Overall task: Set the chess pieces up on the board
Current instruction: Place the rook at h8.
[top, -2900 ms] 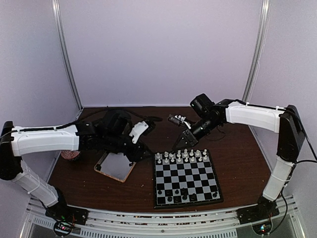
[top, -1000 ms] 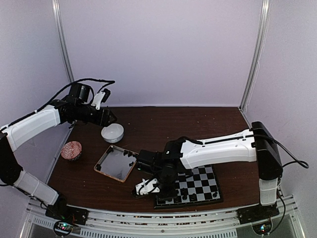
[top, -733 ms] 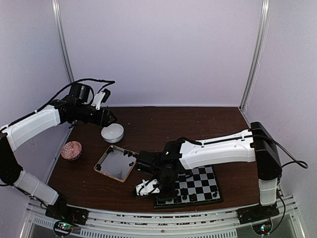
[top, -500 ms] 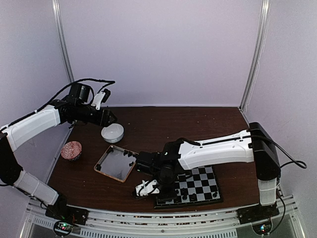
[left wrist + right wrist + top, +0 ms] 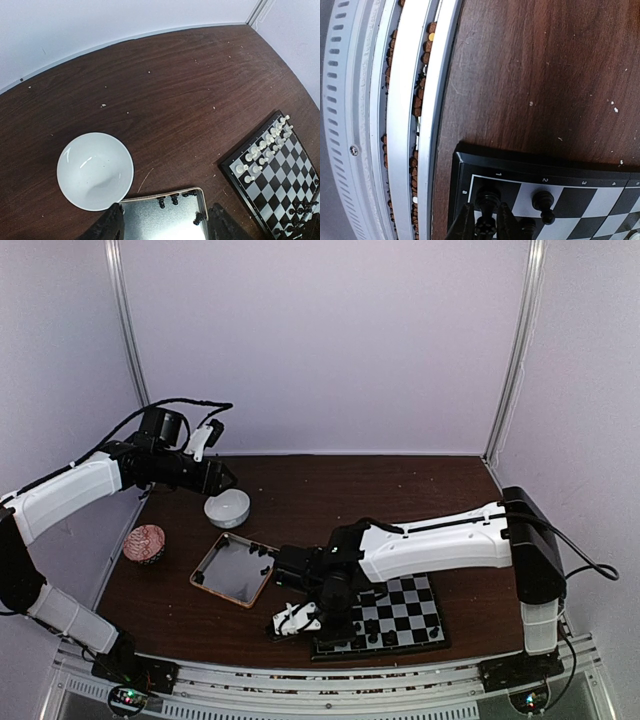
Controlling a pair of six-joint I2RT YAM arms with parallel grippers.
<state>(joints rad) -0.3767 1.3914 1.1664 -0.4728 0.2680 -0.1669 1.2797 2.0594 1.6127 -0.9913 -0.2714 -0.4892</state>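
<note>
Two robot arms work over a brown table (image 5: 320, 495). The right arm reaches across to the near left corner of the chessboard (image 5: 405, 605). The right gripper (image 5: 485, 212) points down at that corner. Its two fingers (image 5: 466, 222) sit close on each side of a black chess piece (image 5: 487, 196). This piece stands on the dark corner square. I cannot tell if the fingers squeeze it or have let go. Another black piece (image 5: 543, 201) stands on the next square, just beside it. More black pieces stand along that near edge, but they are too small to name. White pieces (image 5: 262, 150) stand in rows at the far end of the board. The left arm is up at the far left, well apart from the board. The left gripper (image 5: 166, 215) is spread wide and holds nothing. It hangs over a white bowl (image 5: 95, 171) and a shallow metal tray (image 5: 150, 225). The bowl and the tray are just beside each other. A few loose black pieces (image 5: 174, 199) lie in the tray near its far rim. A pink round thing (image 5: 146, 543) sits on the table left of the tray. Pale crumbs dot the wood.
</note>
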